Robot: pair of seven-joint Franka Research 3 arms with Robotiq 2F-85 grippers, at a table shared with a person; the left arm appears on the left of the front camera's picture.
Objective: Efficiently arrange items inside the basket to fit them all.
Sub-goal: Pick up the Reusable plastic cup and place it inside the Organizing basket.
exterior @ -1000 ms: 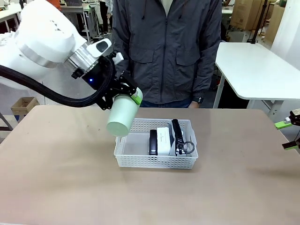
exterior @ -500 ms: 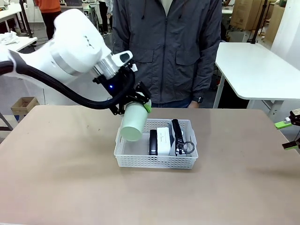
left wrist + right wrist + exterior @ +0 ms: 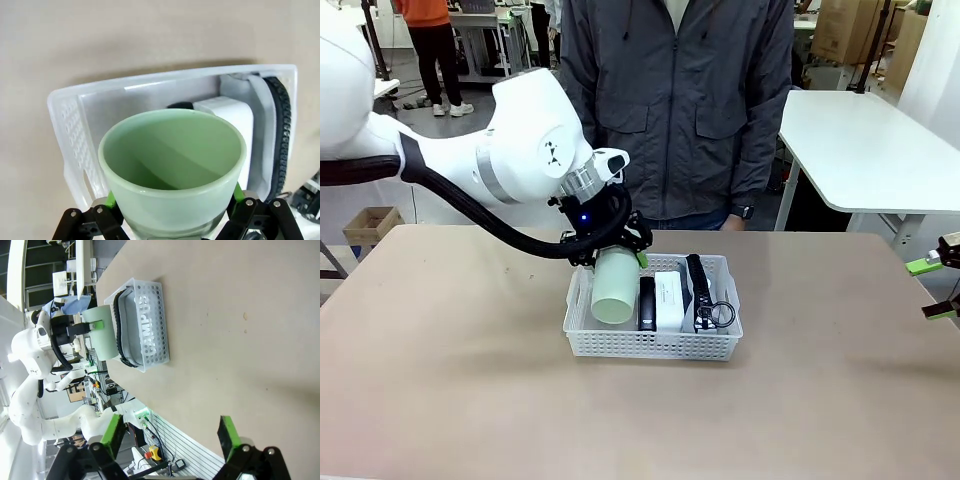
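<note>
My left gripper [image 3: 617, 262] is shut on the pale green cup [image 3: 615, 292], holding it low in the left end of the white basket [image 3: 653, 343]. In the left wrist view I look into the cup's [image 3: 172, 165] open mouth, with the green pads [image 3: 111, 201] on either side of it and the basket [image 3: 65, 117] below. To the right of the cup stand the black stapler [image 3: 647, 303], the white box [image 3: 668, 298] and the grey pouch [image 3: 703, 290] with its ring pull. My right gripper [image 3: 170, 435] is open and holds nothing, far off at the table's right edge [image 3: 942, 285].
A person in a dark jacket [image 3: 675, 110] stands at the far side, right behind the basket. A white table [image 3: 865, 150] stands at the back right. Bare tan tabletop [image 3: 470, 380] surrounds the basket.
My left arm has carried the cup rightward and down, from above the basket's left rim into its left end. The right gripper has not moved.
</note>
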